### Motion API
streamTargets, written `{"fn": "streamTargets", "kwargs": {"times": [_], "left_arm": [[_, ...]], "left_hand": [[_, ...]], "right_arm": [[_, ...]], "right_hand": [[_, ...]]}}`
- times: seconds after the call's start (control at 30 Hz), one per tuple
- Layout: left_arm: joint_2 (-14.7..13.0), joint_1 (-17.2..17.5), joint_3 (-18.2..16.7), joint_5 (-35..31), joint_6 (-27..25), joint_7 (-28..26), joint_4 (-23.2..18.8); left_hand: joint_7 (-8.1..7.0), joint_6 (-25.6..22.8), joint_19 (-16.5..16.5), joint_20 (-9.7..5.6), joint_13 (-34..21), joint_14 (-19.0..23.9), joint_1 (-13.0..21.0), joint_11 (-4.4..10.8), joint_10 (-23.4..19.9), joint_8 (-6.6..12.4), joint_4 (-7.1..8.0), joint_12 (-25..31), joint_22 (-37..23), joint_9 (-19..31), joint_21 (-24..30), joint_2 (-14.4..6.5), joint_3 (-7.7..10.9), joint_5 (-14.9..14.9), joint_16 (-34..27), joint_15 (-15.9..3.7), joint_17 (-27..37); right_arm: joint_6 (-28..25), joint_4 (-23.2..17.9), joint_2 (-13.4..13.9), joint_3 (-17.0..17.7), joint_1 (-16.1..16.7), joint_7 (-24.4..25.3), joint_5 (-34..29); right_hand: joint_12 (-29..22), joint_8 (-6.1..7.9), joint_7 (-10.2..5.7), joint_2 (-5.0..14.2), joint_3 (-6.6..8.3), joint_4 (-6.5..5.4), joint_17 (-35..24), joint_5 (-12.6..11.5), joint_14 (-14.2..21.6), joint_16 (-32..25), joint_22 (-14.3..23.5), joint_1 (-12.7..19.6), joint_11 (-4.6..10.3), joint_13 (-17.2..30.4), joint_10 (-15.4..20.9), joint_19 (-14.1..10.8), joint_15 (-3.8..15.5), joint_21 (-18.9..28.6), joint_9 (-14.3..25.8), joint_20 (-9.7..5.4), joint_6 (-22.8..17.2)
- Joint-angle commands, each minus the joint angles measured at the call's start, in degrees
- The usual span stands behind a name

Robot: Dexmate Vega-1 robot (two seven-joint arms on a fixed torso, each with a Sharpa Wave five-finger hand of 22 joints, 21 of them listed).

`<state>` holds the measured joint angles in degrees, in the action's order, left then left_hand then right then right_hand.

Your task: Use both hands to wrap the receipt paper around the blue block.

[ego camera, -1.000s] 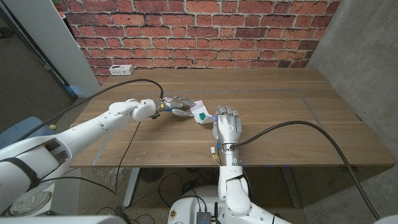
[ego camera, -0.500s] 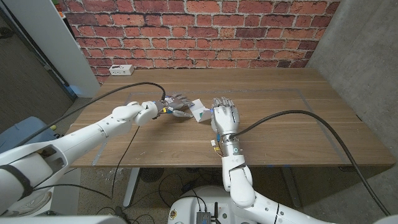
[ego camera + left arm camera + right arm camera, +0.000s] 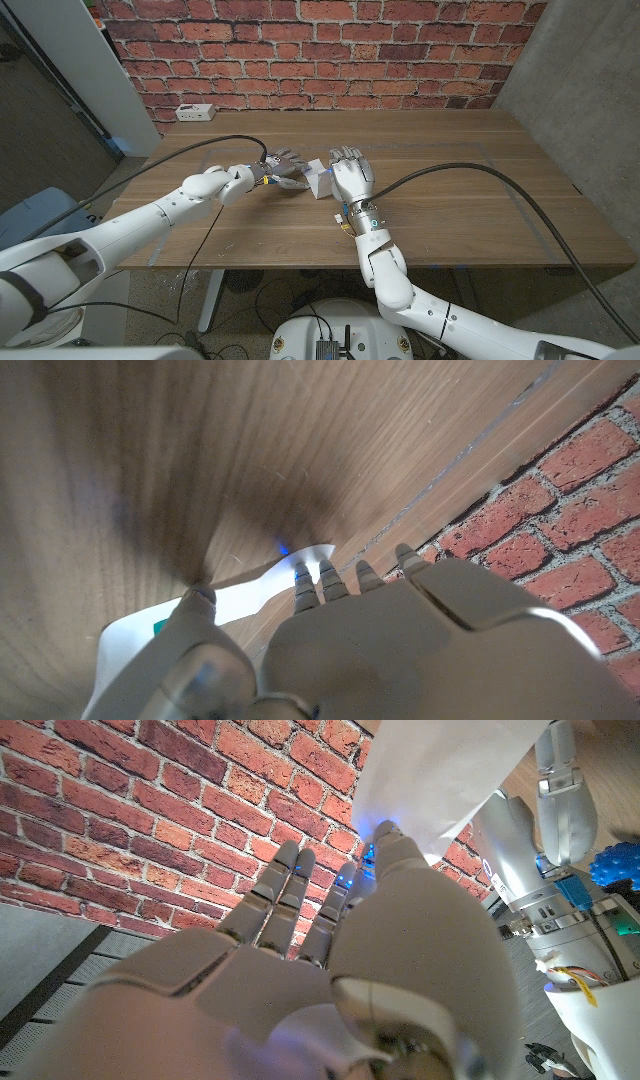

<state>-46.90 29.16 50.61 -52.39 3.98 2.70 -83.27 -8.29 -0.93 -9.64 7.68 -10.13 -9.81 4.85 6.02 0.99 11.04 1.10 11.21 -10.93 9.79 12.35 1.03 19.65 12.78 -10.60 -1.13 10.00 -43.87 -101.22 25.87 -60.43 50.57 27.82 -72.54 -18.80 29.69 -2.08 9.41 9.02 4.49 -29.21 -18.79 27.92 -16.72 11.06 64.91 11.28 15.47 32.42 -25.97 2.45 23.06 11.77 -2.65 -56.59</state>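
Note:
White receipt paper (image 3: 319, 177) sits at the table's middle, between my two hands. My left hand (image 3: 283, 168) touches it from the left, thumb and fingertips (image 3: 308, 576) on the sheet (image 3: 262, 586). A small teal patch of the block (image 3: 158, 627) shows under the paper near the thumb. My right hand (image 3: 352, 178) stands against the paper's right side with fingers straight and apart. In the right wrist view a fingertip (image 3: 392, 842) touches the paper (image 3: 450, 770), with its edge gripped between thumb and finger. The rest of the block is hidden by paper and hands.
The wooden table (image 3: 470, 190) stretches wide to the right and toward the brick wall. A white power strip (image 3: 195, 112) lies at the far left corner. My left wrist (image 3: 530, 840) shows close beside the right hand.
My right hand has moved forward and slightly left, up against the paper, covering the teal block that showed before. The left hand has stayed on the paper.

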Motion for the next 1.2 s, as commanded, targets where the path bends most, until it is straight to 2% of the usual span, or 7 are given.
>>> {"fn": "streamTargets", "kwargs": {"times": [0.03,0.27,0.63,0.9,1.2], "left_arm": [[-0.2,0.8,-0.5,-0.2,-0.7,0.6,-1.0],[-0.4,1.3,-1.0,0.6,-0.8,1.4,-1.4],[-0.7,1.3,-1.0,0.9,-0.6,3.5,-1.9],[-1.0,1.8,-1.3,1.2,-0.7,4.1,-2.6],[-1.3,2.2,-1.7,1.8,-0.4,5.1,-3.2]], "left_hand": [[-0.43,0.3,-4.0,-0.3,-0.2,-0.3,0.1,0.67,-0.1,-0.22,-0.16,0.3,-0.2,0.2,0.0,0.6,-0.18,-0.1,0.2,-0.22,0.1],[-0.44,0.5,-4.1,-0.11,-0.2,-0.4,0.0,0.82,0.0,-0.35,-0.17,0.2,-0.2,0.2,0.0,0.6,-0.27,-0.1,0.2,-0.25,0.1],[-0.45,0.9,-4.2,-0.03,-0.2,-0.3,-0.1,1.83,0.0,-0.52,-0.18,0.2,-0.3,0.2,0.0,0.6,-0.42,-0.1,0.1,-0.26,0.1],[-0.65,1.1,-4.2,0.04,-0.2,-0.3,-0.2,2.0,0.1,-0.58,-0.19,0.1,-0.3,0.2,0.0,0.6,-0.51,-0.1,0.1,-0.26,0.1],[-0.98,1.4,-4.3,0.09,-0.2,-0.3,-0.2,2.06,0.2,-0.67,-0.21,0.1,-0.3,0.2,0.0,0.6,-0.61,0.0,0.1,-0.34,0.1]], "right_arm": [[5.7,4.6,-1.4,1.0,-4.3,0.6,1.0],[8.1,7.9,-3.0,0.7,-6.7,2.1,2.9],[8.6,10.1,-4.3,0.1,-8.8,4.1,3.8],[10.3,13.5,-5.7,-1.1,-11.5,3.6,5.9],[10.3,18.5,-8.5,-3.1,-15.4,0.0,8.0]], "right_hand": [[0.2,0.45,-1.65,0.27,0.2,-0.12,-0.2,0.3,-0.3,0.0,0.3,-0.2,0.18,0.2,0.1,0.1,10.46,0.4,0.3,-1.69,-1.6],[0.3,0.46,-1.79,0.33,0.21,-0.27,-0.2,0.4,-0.1,0.0,0.3,-0.3,0.22,0.3,0.3,0.0,10.38,0.5,0.2,-1.6,-1.8],[0.5,0.41,-1.94,0.23,0.24,-0.35,-0.3,0.5,0.0,0.1,0.2,-0.4,0.24,0.5,0.4,0.0,10.4,0.5,0.1,-1.45,-1.9],[0.8,0.39,-2.04,0.2,0.28,-0.47,-0.3,0.7,0.0,0.3,0.2,-0.5,0.22,0.6,0.4,-0.2,10.38,0.7,0.1,-1.22,-2.1],[0.9,0.19,-2.23,0.18,0.37,-0.62,-0.3,0.8,0.3,0.3,0.2,-0.7,0.24,0.8,0.7,-0.5,10.32,0.9,0.0,-0.75,-2.0]]}}
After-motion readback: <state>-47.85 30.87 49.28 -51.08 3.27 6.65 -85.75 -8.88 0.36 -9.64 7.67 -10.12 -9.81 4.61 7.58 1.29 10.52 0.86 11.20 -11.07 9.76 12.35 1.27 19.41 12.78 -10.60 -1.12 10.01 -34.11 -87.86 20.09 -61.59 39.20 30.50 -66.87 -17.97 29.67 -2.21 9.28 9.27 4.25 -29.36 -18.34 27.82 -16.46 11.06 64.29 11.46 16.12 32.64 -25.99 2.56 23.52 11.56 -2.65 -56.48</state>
